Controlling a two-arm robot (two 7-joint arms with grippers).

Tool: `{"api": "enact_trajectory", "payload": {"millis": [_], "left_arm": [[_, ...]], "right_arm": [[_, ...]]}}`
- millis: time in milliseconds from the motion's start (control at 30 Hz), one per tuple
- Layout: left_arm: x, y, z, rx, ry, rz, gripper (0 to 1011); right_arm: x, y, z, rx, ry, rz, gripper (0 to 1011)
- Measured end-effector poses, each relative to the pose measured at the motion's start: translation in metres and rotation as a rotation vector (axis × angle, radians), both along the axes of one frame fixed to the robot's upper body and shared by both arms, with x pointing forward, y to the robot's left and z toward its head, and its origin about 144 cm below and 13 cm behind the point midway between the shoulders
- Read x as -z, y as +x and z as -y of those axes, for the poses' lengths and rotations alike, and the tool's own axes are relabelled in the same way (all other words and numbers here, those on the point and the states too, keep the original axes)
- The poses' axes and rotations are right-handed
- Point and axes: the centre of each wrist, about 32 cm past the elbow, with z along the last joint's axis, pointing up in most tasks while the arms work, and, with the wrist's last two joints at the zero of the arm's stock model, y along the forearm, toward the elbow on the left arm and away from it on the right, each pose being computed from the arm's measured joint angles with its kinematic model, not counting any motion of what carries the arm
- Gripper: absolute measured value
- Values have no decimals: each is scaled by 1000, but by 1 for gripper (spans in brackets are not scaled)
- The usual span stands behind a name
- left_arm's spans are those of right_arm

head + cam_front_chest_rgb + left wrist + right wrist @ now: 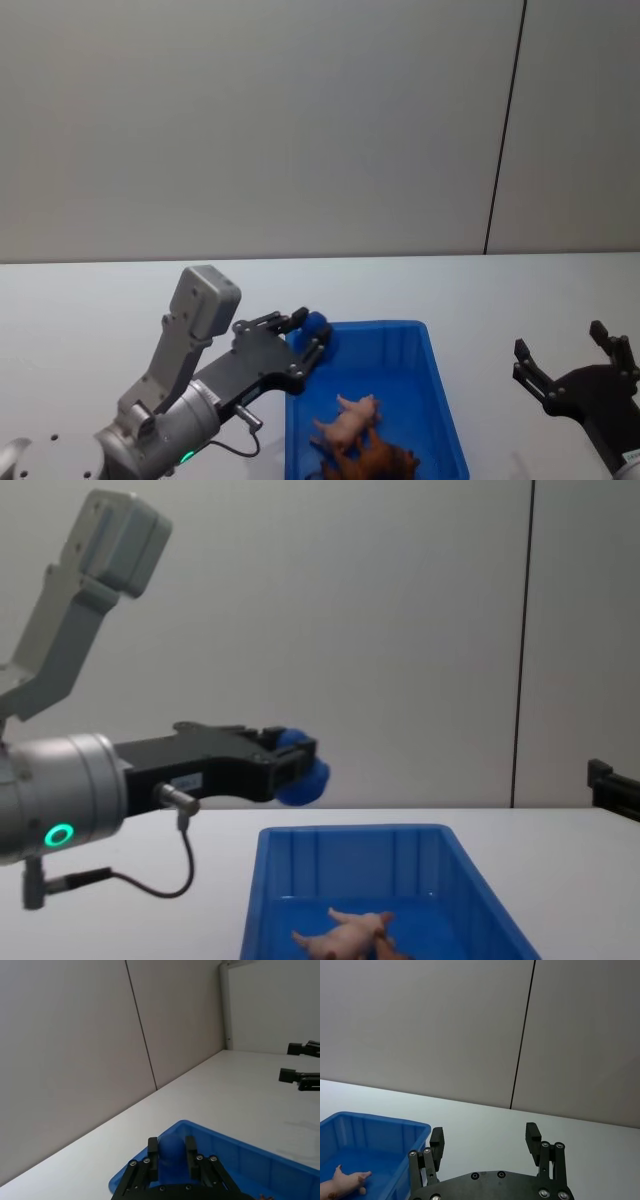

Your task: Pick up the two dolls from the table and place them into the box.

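Head view: the left pincer (308, 340) grips the blue doll (316, 331) above the box's (440, 400) far-left corner. Pig (346, 419) and lion (378, 462) lie inside. The right pincer (572, 361) hovers open over the bench (90, 300).

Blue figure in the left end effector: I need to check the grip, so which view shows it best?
The left wrist view: blue figure sits clamped between both fingers. The chest view shows it side-on, above the box; head view mostly hides it.
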Motion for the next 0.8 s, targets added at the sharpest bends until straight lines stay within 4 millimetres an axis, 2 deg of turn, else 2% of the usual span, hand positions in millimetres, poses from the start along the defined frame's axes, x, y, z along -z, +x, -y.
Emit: {"api": "enact_trajectory", "payload": {"millis": [133,167,200,400,567,633,767,800], "left_arm": [[-1,4,4,32,-11,6,423],[-1,4,5,35,-12,7,423],[-1,5,5,40,-14,8,484],[-3,8,8,63,-21,12,653],[-3,10,10,77,-26,15,838],[-4,10,11,80,-27,16,871],[-4,11,12,86,-29,17,999],[-4,11,12,87,-29,17,999]], "right_arm": [[0,0,0,0,0,0,1001],[0,0,0,0,0,0,1001],[0,0,0,0,0,0,1001],[0,0,0,0,0,0,1001],[0,0,0,0,0,0,1001],[0,0,0,0,0,0,1001],[0,0,0,0,0,0,1001],[0,0,0,0,0,0,1001]]}}
